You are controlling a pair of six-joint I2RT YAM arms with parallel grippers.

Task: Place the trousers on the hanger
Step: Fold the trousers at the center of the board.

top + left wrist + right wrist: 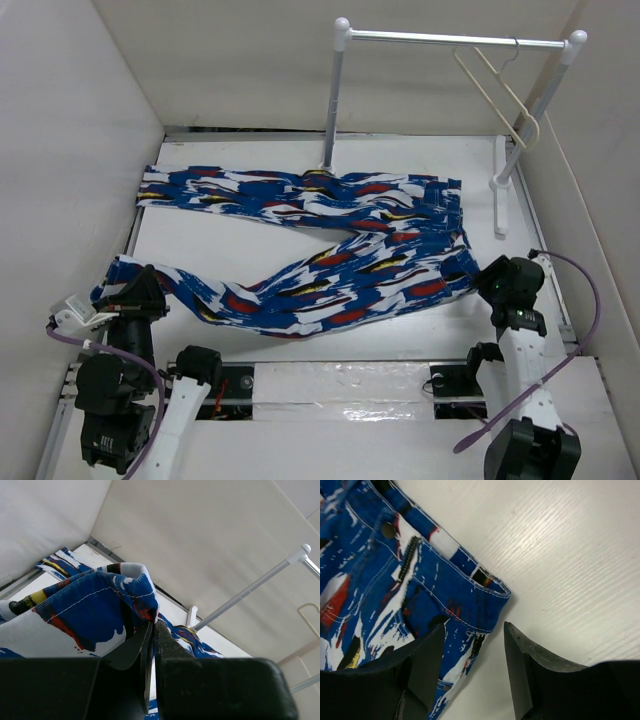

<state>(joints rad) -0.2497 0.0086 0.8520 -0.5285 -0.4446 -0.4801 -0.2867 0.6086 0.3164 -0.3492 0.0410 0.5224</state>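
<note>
- Blue cloth with white, red, black and yellow splashes covers most of the white table (225, 250). These are the trousers (330, 235), lying flat with the waist at the right side. The two legs go out to the left, spread apart in a narrow V.
- The left gripper (135, 292) is at the end of the near leg, close to the left edge of the table. In the left wrist view its jaws are pressed together on the hem, and the cloth bunches up above the fingertips (162, 630).
- The right gripper (492, 280) is at the near right corner of the waist. In the right wrist view its jaws stand apart, one on each side of the waistband (465, 590) corner, and they hold nothing. If the fingers touch the cloth, I cannot tell.
- A metal button (388, 529) and the zip (407, 560) show on the open front of the waist.
- The hanger (500, 95), pale cream, hangs by its wire hook on the rail of the white rack (430, 38) at the far right. It is well apart from the trousers and from both grippers.
</note>
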